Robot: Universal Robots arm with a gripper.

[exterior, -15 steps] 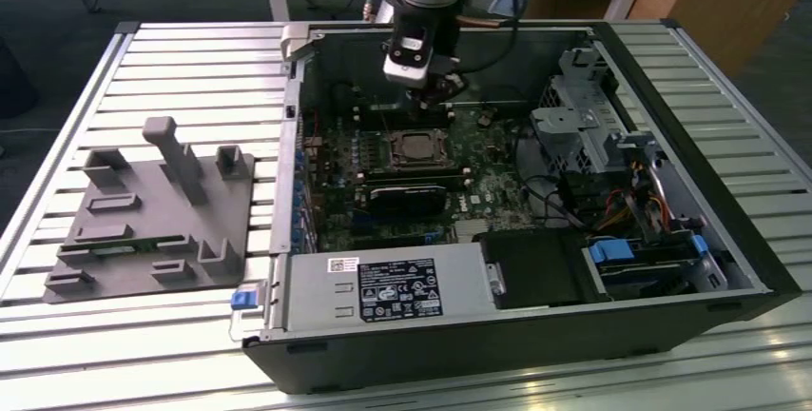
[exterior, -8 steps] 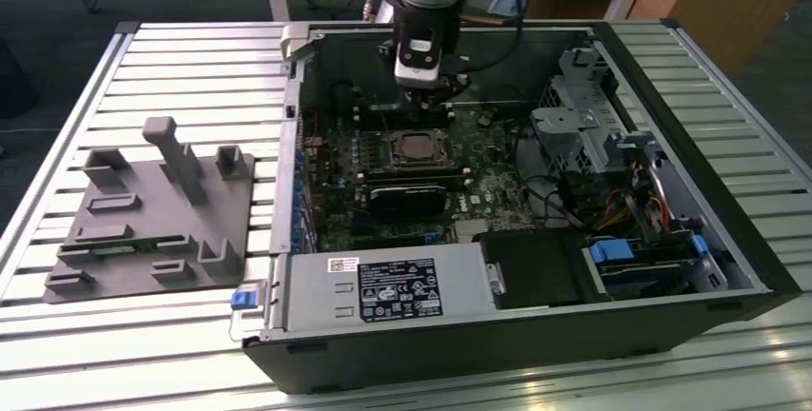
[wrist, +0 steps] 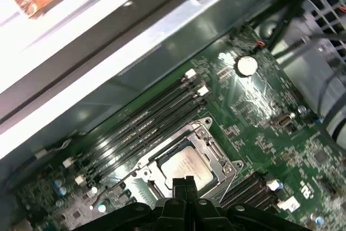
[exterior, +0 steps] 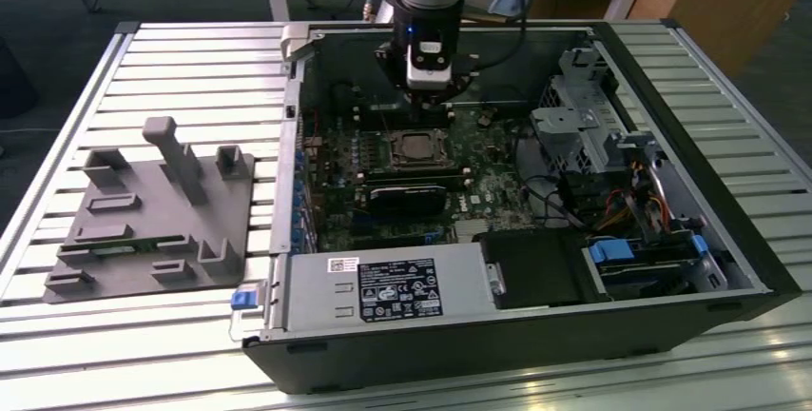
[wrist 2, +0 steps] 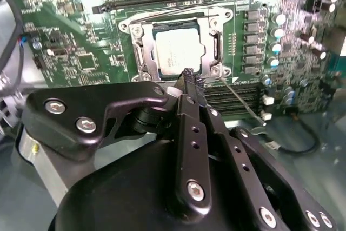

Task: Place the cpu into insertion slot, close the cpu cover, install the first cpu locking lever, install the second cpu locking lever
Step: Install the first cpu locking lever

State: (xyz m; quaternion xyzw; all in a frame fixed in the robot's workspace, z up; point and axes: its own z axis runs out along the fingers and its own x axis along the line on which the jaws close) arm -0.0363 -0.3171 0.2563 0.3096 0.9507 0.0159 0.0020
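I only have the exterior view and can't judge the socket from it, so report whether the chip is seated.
Observer: In both wrist views the chip lies flat in the socket, silver top up.
Operator: Now give me the cover.
Observer: In the second wrist view the metal frame lies down around the chip.
Operator: Check the levers.
Observer: In that view one wire lever angles out from the socket's corner across the memory slots. It doesn't look tucked in.

Cpu [wrist 2: 177, 52] top: dull silver-grey metal, smooth. Cpu cover [wrist 2: 141, 52]: shiny bare metal. Motherboard [wrist 2: 70, 41]: glossy green. Counter [exterior: 190, 59]: ribbed matt metal.
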